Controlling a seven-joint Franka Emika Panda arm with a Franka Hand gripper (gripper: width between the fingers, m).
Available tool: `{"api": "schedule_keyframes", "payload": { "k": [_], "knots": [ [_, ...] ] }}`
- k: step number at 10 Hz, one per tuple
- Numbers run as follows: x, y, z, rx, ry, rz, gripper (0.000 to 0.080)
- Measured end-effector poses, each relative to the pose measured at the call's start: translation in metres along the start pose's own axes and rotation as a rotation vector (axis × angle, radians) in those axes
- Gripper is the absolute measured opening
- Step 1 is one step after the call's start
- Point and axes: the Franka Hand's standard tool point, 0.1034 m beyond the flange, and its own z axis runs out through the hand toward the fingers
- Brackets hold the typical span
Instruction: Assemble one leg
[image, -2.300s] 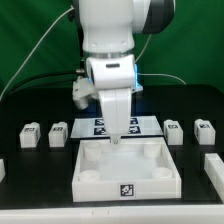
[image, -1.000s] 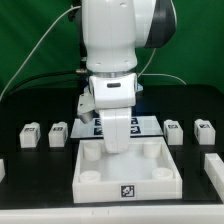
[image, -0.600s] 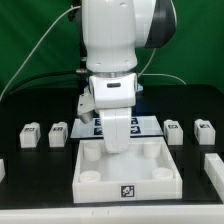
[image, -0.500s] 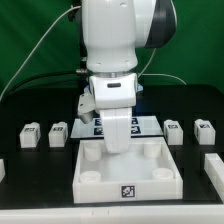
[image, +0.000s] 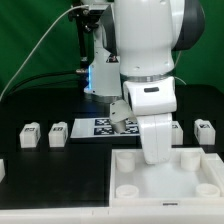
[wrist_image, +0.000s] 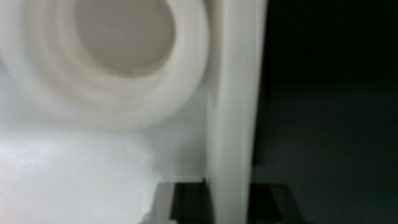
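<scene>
The large white tray-like part (image: 170, 178) lies at the front of the exterior view's right. My gripper (image: 157, 158) reaches down onto its back wall. In the wrist view my gripper (wrist_image: 231, 205) has a dark finger on each side of the tray's thin upright wall (wrist_image: 235, 100), shut on it, with a round corner socket (wrist_image: 116, 50) beside it. Two legs (image: 30, 134) (image: 59, 131), small white blocks with marker tags, stand on the exterior view's left. Another leg (image: 205, 130) stands on the right. The fourth is partly hidden behind the arm.
The marker board (image: 100, 127) lies on the black table behind the tray. A white block (image: 2, 170) sits at the left edge. A green backdrop and cables stand behind the arm's base.
The arm has swung to the exterior view's right, and the tray has slid right with it, from the middle of the table to the right front.
</scene>
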Motion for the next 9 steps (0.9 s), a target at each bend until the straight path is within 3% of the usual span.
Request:
{"api": "schedule_keyframes", "payload": {
  "k": [4,6,7,8,9],
  "knots": [
    [0.0081,0.0073,0.0043,-0.032,0.015,-0.010,0.0059],
    [0.0075,0.0073,0.0044,-0.031,0.015,-0.009,0.0062],
    [0.0071,0.0073,0.0044,-0.031,0.014,-0.008,0.0234],
    [0.0069,0.0074,0.0044,-0.031,0.014,-0.008,0.0234],
    [0.0068,0.0075,0.0042,-0.032,0.014,-0.008,0.0489]
  ]
}}
